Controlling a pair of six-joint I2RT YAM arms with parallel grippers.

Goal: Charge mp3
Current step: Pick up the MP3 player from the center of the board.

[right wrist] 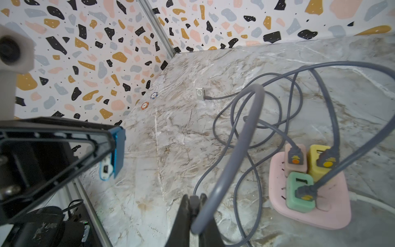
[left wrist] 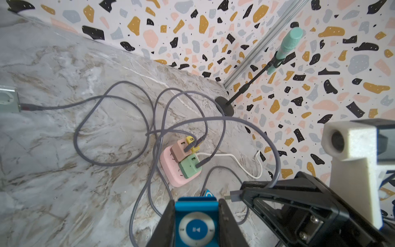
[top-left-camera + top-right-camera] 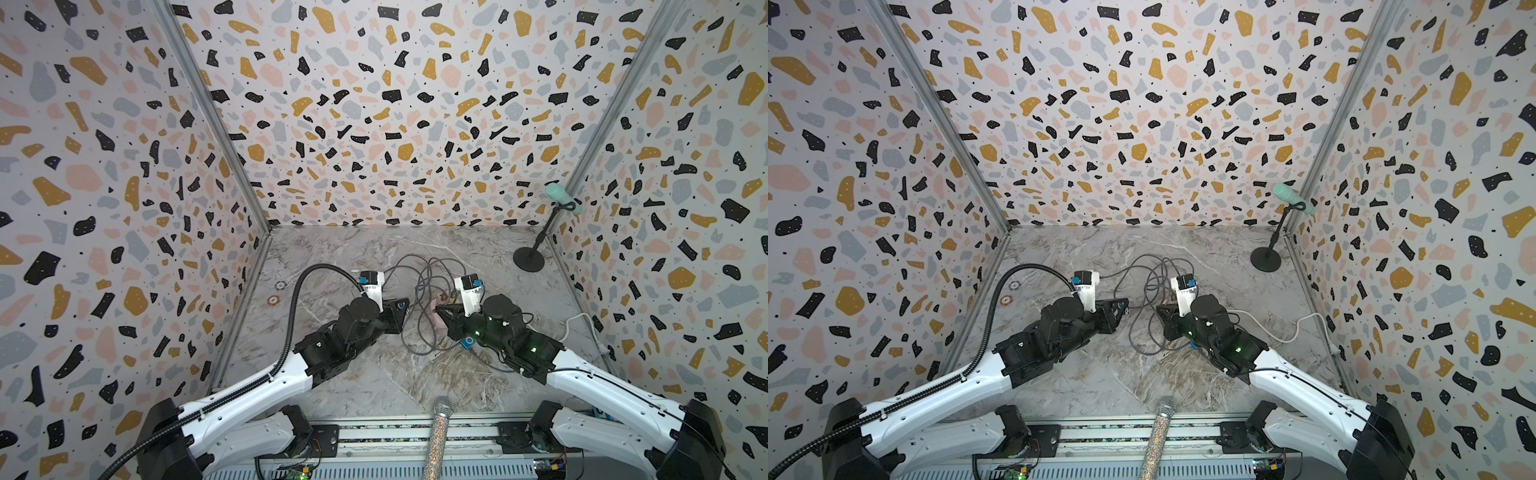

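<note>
The left gripper [image 2: 195, 206] is clamped on a blue mp3 player [image 2: 196, 229]. Its jaws press the player's two side edges, which leaves the control wheel facing up and the white end with the port [image 1: 105, 169] exposed toward the other arm. Just beside it, the right gripper [image 1: 194, 199] is pinched together on the plug [image 2: 234, 195] of a grey cable [image 1: 245, 136]. The plug's metal tip points at the player, near it but not touching, probably held that way so it can be pushed into the port.

Beyond both grippers lies one pink power strip [image 2: 171, 171] carrying three adapters: green [image 2: 189, 169], dusty pink [image 2: 179, 150] and yellow [image 2: 189, 140]. There are three grey cables, one per adapter. One of them runs to a second, silver mp3 player [image 1: 200, 93], well apart from the grippers and already plugged in. Two poker chips [image 1: 145, 105] lie farther out.
</note>
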